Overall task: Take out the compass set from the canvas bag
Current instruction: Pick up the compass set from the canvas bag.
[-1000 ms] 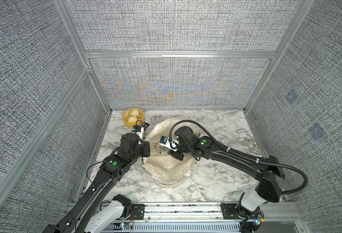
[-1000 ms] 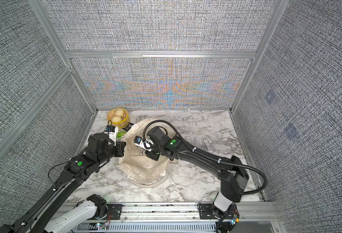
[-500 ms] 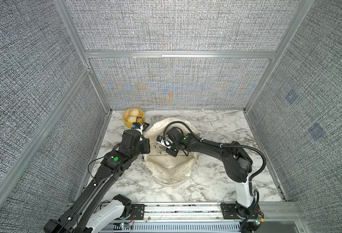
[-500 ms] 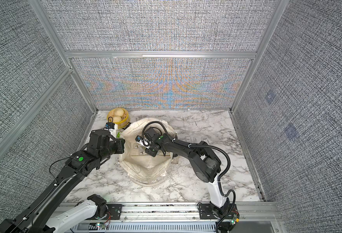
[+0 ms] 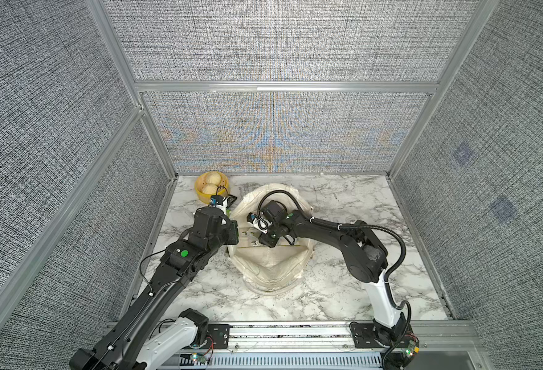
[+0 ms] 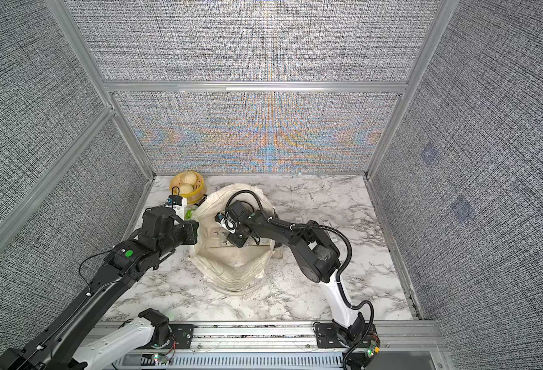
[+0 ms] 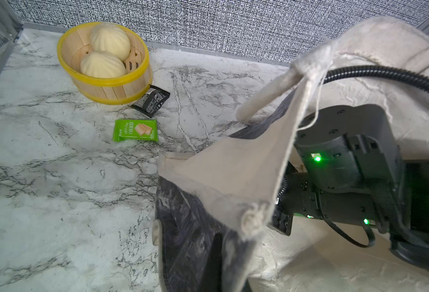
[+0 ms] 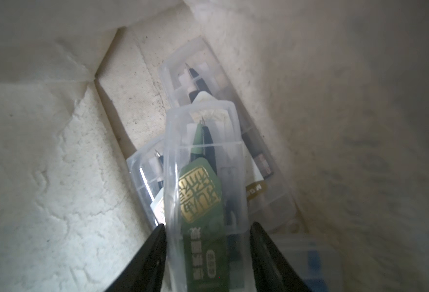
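Right gripper (image 8: 207,225) is deep inside the bag, and its two black fingers (image 8: 152,255) stand one on each side of a compass set (image 8: 203,156), a clear plastic case with a green-and-gold card and the compass legs showing through. The tips sit right at the case's long edges; whether they're pinching it or merely bracketing it, I cannot tell. Out at the rim, the left gripper (image 5: 233,234) is clenched on the canvas bag (image 5: 273,269), holding that wall up so the mouth gapes, dark printed panel outside, cream lining inside. So, the score: bag open, reach made, case lined up. By my reading the squeeze, the lift over the rim and the set-down on the marble table (image 7: 44,177) are all to come, because that case lies low in the bag, resting on its neighbours. Count inside: three clear cases, namely the one between the jaws, a second case (image 8: 195,75) beyond it and a third case (image 8: 145,172) tucked under its side, plus one blurred blue-tinted box (image 8: 307,252), contents unreadable. Outside: one yellow-rimmed basket (image 7: 107,89) with two buns (image 7: 109,38), one black sachet (image 7: 152,101) touching its base, and one green wafer packet (image 7: 135,130) just beside that. Two arms, one bag.
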Controlling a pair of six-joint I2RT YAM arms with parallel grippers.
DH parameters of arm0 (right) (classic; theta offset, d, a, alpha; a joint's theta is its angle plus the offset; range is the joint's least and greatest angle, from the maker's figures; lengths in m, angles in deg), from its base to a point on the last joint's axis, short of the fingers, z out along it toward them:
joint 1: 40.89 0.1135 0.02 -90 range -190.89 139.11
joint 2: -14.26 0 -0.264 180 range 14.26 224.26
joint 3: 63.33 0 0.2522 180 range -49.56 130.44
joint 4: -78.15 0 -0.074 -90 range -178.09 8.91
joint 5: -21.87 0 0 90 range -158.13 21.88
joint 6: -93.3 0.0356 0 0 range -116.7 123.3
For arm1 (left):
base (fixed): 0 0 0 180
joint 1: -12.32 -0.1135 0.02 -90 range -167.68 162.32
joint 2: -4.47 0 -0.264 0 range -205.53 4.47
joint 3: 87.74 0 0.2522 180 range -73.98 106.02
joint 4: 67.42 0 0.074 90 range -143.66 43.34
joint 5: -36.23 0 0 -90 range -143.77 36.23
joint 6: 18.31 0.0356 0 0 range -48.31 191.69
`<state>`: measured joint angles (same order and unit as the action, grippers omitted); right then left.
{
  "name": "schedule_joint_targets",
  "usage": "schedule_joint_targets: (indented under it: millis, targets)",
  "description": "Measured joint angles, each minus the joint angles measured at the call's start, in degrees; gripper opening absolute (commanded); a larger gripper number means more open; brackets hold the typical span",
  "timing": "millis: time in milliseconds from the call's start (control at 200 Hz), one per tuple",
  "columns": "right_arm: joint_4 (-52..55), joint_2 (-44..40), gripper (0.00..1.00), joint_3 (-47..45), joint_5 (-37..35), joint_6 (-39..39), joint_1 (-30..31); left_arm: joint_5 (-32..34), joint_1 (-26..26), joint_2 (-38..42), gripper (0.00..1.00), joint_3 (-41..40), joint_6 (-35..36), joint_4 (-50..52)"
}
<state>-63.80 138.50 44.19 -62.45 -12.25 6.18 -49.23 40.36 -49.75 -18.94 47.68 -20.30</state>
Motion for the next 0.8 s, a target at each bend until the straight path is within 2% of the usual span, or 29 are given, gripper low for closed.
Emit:
schedule_joint_targets:
  millis: [265, 530, 800]
  targets:
    - [-0.17, 1.31, 0.57, -0.50, 1.73, 1.49, 0.13, 0.00, 0.00, -0.02, 0.00, -0.66, 0.04, -0.79]
    - [1.27, 2.84, 0.43, 2.49, 2.93, 1.75, 0.22, 0.15, 0.00, 0.61, 0.00, -1.11, 0.44, -1.20]
    - [3.21, 1.31, 0.38, 2.14, 1.57, 2.99, 0.44, 0.48, 0.00, 1.49, 0.00, -1.77, 0.44, -1.16]
